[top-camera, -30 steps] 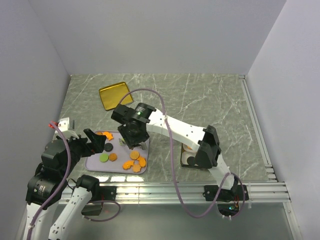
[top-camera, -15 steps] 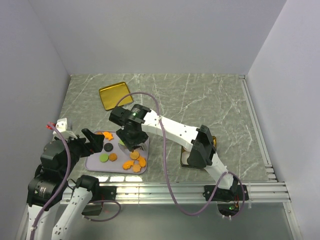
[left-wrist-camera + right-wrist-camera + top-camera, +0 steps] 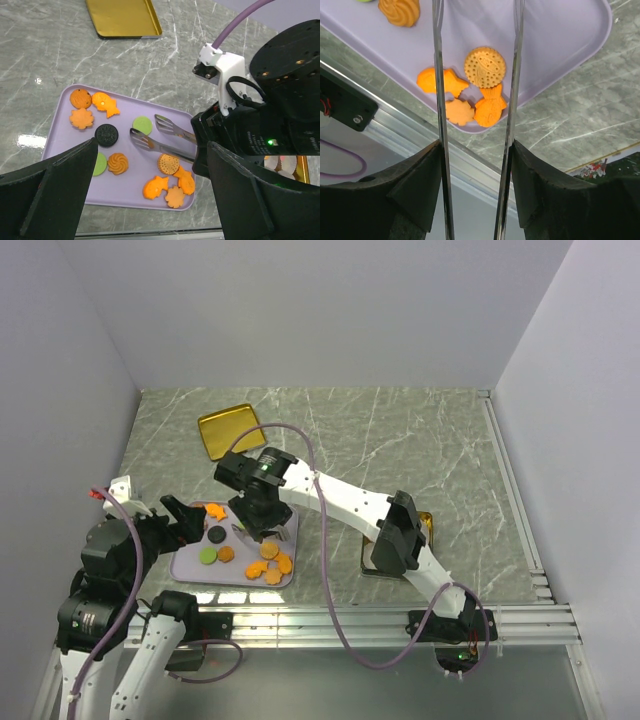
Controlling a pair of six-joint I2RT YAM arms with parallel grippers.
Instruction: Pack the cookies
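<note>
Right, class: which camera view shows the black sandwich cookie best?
The left wrist view: the black sandwich cookie lies unobstructed on the purple tray, embossing visible. Top external shows only a dark dot; right wrist misses it.

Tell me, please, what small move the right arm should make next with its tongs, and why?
Probably lower the tongs until their tips straddle the green cookie, ready to squeeze. The right hand grips the tongs, whose tips stand apart and empty over the purple tray, and in the left wrist view the green cookie lies between them. How high they hang I cannot tell.
</note>
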